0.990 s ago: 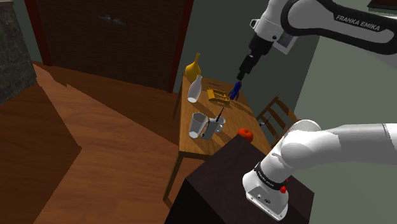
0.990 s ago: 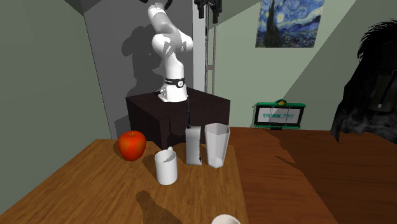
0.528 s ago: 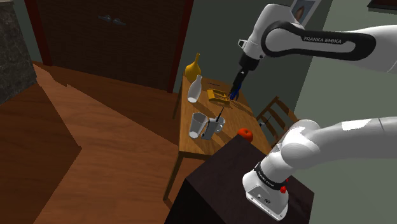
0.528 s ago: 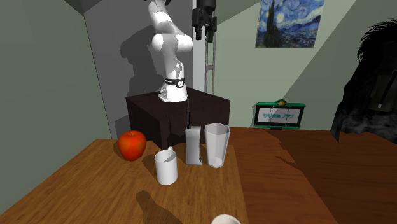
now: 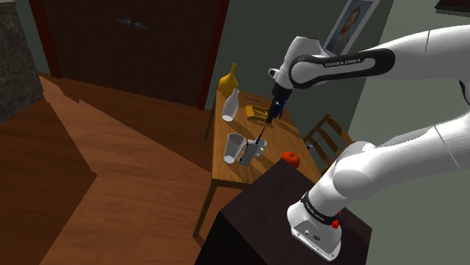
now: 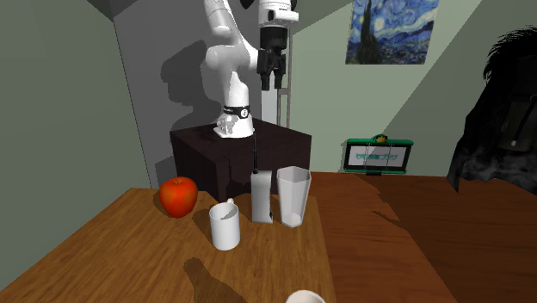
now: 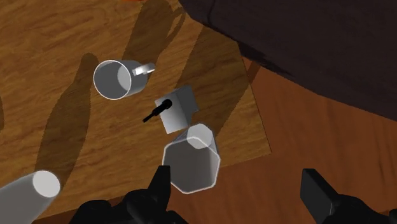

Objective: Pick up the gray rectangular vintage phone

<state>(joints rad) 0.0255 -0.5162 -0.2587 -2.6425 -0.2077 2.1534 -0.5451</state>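
Note:
The gray rectangular phone (image 6: 262,199) stands upright on the wooden table (image 6: 103,250), a thin black antenna rising from its top. It is wedged between a white mug (image 6: 225,225) and a tall clear glass (image 6: 293,195). From the shoulder view the phone (image 5: 248,153) is near the table's near end. My gripper (image 6: 271,80) hangs open high above the table, fingers pointing down with nothing between them. In the wrist view the phone (image 7: 177,109) lies well below and ahead of the gripper (image 7: 238,191), next to the glass (image 7: 191,159).
A red apple (image 6: 178,195) sits near the table's stand-side corner. A white bottle (image 5: 230,105), a yellow vase (image 5: 229,79) and a small yellow object (image 5: 257,114) occupy the far end. A chair (image 5: 328,135) stands beside the table. The dark stand (image 5: 279,218) is close by.
The arm has swung down and forward, bringing the open gripper lower over the table. The phone, mug and glass have not moved.

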